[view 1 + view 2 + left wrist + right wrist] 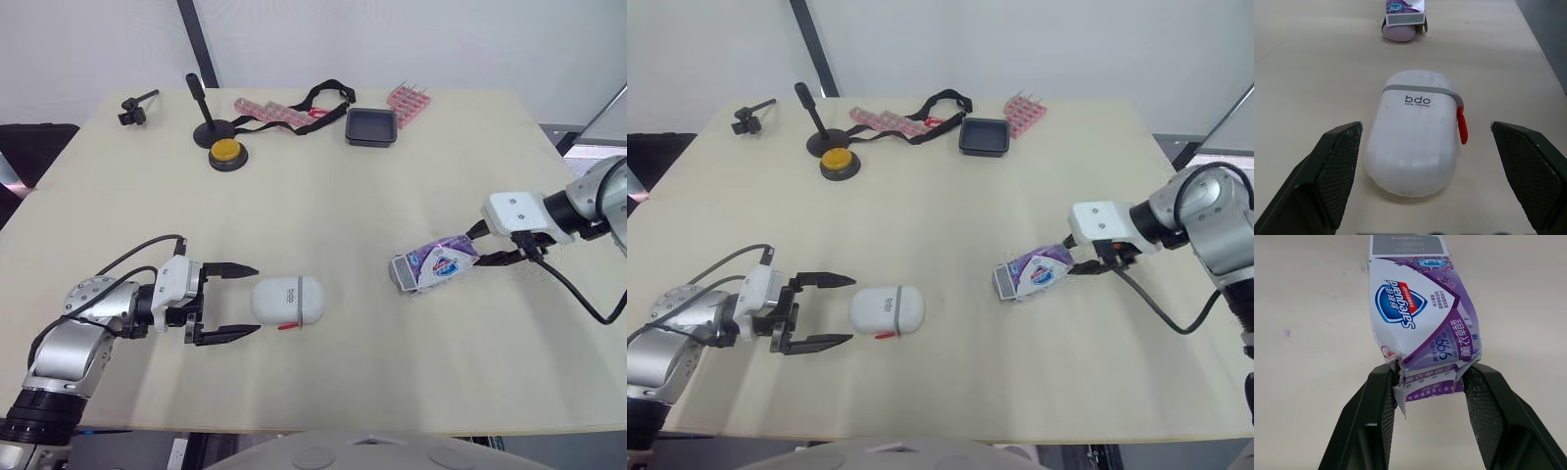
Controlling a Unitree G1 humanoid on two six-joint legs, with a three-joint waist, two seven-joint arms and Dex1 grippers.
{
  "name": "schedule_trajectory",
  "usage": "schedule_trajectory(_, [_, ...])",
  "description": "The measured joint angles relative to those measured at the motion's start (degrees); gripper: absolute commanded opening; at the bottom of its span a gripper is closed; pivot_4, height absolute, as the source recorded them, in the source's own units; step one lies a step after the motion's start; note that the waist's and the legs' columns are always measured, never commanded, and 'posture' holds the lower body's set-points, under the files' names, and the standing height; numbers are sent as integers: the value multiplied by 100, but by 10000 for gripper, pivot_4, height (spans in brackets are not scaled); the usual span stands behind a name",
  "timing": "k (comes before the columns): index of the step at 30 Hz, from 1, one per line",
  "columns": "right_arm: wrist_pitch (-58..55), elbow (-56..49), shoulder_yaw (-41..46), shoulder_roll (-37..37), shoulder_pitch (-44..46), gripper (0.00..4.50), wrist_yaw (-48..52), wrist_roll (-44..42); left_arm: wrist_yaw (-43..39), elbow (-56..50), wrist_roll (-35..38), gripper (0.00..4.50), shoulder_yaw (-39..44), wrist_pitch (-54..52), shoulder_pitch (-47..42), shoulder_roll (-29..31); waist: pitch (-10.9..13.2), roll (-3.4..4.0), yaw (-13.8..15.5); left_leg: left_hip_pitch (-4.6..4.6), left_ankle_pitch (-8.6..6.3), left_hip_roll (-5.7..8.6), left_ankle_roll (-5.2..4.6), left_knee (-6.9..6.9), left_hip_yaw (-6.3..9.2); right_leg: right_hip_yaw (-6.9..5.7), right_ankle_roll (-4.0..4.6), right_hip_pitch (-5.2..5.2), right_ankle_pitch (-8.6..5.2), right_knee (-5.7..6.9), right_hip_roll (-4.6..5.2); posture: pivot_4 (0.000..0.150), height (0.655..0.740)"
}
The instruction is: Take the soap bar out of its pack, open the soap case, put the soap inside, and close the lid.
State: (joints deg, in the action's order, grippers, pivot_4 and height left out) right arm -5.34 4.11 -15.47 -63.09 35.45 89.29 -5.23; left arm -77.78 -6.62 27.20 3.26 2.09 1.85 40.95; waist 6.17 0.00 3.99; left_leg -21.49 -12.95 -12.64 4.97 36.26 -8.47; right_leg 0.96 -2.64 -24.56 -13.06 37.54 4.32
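Pack [439,264] is clenched at its torn end in my right claw [1432,391], its far end resting on the worktop [343,186] toward the right edge, with the soap [1399,33] peeking out of that end. My left claw [245,300] is spread wide, one finger on each side of the case [288,300], touching neither side. The case lies shut near the front edge, left of the middle

Head stereo above table [323,196]; wrist cameras near soap case [1413,132], pack [1420,308]
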Motion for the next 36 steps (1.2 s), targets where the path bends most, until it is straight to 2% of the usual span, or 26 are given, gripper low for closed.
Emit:
schedule_trajectory(19, [208,343,-127,-274,-6,21437,15,-121,13,1,-81,45000,-3,18,6,-1,0,0,10,0,0,0,0,3,0,1,1,0,1,3,0,1500,7291])
schedule_trajectory(36, [348,1104,899,-715,-949,21437,-21,-410,-8,133,-90,45000,-27,86,-62,-2,0,0,39,-1,-1,1,-2,7,-1,2,3,0,1,3,2,1500,7291])
